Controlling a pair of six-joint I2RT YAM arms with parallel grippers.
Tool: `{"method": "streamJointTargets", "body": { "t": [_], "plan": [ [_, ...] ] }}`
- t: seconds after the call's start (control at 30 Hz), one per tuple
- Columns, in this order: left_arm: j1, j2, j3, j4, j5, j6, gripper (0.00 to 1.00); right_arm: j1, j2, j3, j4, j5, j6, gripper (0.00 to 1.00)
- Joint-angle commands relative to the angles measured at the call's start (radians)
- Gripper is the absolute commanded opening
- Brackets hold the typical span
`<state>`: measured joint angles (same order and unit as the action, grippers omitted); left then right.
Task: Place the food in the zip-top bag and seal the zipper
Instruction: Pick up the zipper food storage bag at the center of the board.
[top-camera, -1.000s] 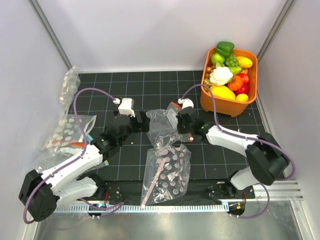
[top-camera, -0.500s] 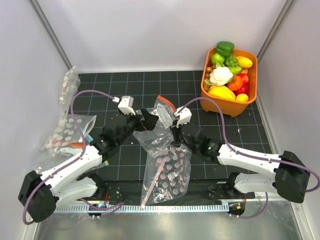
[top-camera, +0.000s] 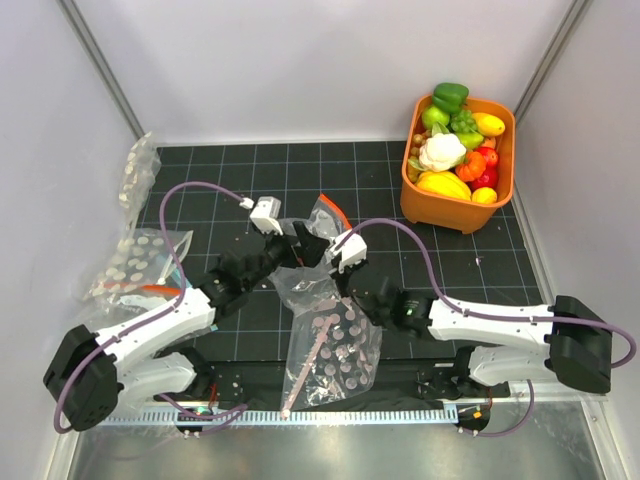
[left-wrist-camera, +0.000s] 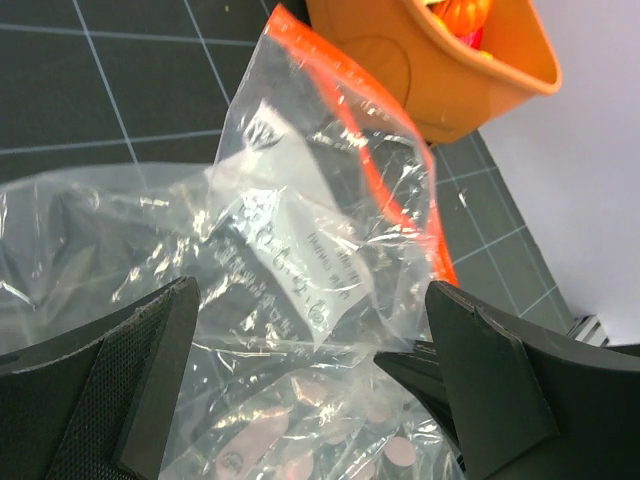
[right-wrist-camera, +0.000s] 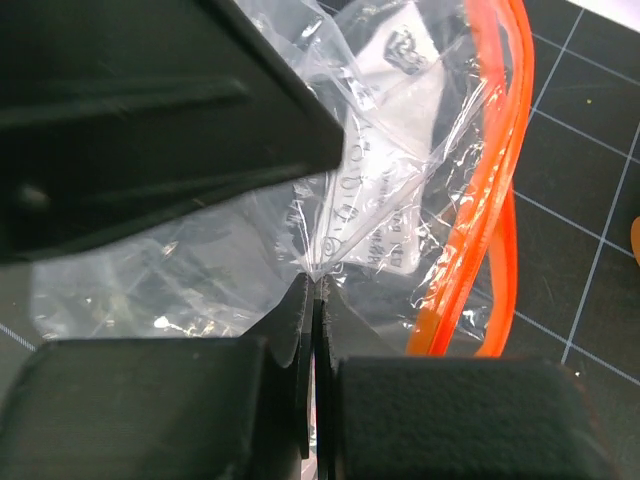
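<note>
The zip-top bag (top-camera: 312, 262) is held up, crumpled, at the table's middle, with its orange-red zipper (top-camera: 333, 209) at the top. My right gripper (top-camera: 331, 254) is shut on a pinch of the bag's clear film (right-wrist-camera: 330, 240); the zipper (right-wrist-camera: 485, 230) runs to the right of its jaws. My left gripper (top-camera: 301, 243) is open, its jaws wide on either side of the bag (left-wrist-camera: 300, 250), with the zipper (left-wrist-camera: 385, 185) beyond. The cauliflower (top-camera: 441, 152), green pepper (top-camera: 450, 96) and orange piece (top-camera: 470, 165) lie in the orange basket (top-camera: 440, 207).
The pink-dotted bag (top-camera: 335, 345) lies flat under and in front of the held bag. White-dotted bags (top-camera: 138, 258) sit at the left wall, one more (top-camera: 135, 175) behind. The basket (left-wrist-camera: 400, 70) stands at the back right with other toy produce.
My right arm has swung left and nearer, carrying the pinched bag, whose zipper end now stands up. My left gripper has moved right, up to the bag.
</note>
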<state>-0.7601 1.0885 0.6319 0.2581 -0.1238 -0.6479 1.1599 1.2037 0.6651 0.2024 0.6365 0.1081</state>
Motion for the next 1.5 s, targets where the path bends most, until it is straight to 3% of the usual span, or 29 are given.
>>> {"method": "streamJointTargets", "body": {
  "t": [0.0, 0.23, 0.33, 0.4, 0.43, 0.57, 0.6, 0.67, 0.73, 0.83, 0.97, 1.17, 1.23, 1.33, 1.4, 1.47],
  "plan": [
    [-0.016, 0.027, 0.020, 0.073, 0.013, -0.002, 1.00, 0.021, -0.007, 0.015, 0.089, 0.060, -0.041, 0.01],
    [-0.057, 0.083, 0.046, 0.078, 0.003, 0.019, 0.99, 0.035, -0.016, 0.005, 0.115, 0.037, -0.065, 0.01],
    [-0.067, 0.103, 0.052, 0.087, 0.009, 0.024, 0.90, 0.047, -0.019, -0.001, 0.126, 0.022, -0.077, 0.01],
    [-0.068, 0.116, 0.055, 0.099, 0.044, 0.036, 0.65, 0.056, -0.023, -0.008, 0.138, 0.009, -0.093, 0.01],
    [-0.067, 0.117, 0.055, 0.108, 0.053, 0.040, 0.44, 0.060, -0.023, -0.009, 0.146, 0.002, -0.096, 0.01],
    [-0.068, 0.116, 0.049, 0.113, 0.047, 0.042, 0.00, 0.063, -0.021, -0.009, 0.149, -0.009, -0.104, 0.01],
    [-0.067, 0.111, 0.048, 0.112, 0.041, 0.044, 0.00, 0.063, -0.020, -0.009, 0.149, -0.008, -0.102, 0.01],
    [-0.067, 0.100, 0.043, 0.109, 0.030, 0.050, 0.00, 0.063, -0.024, -0.012, 0.153, 0.000, -0.093, 0.22],
    [-0.067, 0.093, 0.045, 0.096, 0.000, 0.062, 0.00, 0.063, -0.036, -0.021, 0.166, 0.002, -0.085, 0.52],
    [-0.067, 0.088, 0.051, 0.058, -0.052, 0.080, 0.00, 0.063, -0.062, -0.039, 0.178, 0.012, -0.074, 0.63],
    [-0.067, 0.099, 0.054, 0.043, -0.088, 0.100, 0.00, 0.063, -0.159, -0.084, 0.212, 0.064, -0.056, 0.68],
    [-0.067, 0.108, 0.065, 0.029, -0.086, 0.106, 0.00, 0.006, -0.254, -0.125, 0.187, 0.177, 0.022, 0.68],
    [-0.067, 0.109, 0.065, 0.027, -0.088, 0.106, 0.00, -0.127, -0.286, -0.124, 0.105, 0.102, 0.145, 0.66],
    [-0.068, 0.113, 0.069, 0.021, -0.086, 0.105, 0.00, -0.328, -0.319, -0.151, 0.075, -0.159, 0.278, 0.64],
    [-0.067, 0.113, 0.071, 0.018, -0.085, 0.105, 0.00, -0.385, -0.314, -0.157, 0.078, -0.297, 0.306, 0.62],
    [-0.067, 0.111, 0.071, 0.017, -0.086, 0.106, 0.00, -0.402, -0.290, -0.153, 0.081, -0.334, 0.311, 0.59]
  ]
}}
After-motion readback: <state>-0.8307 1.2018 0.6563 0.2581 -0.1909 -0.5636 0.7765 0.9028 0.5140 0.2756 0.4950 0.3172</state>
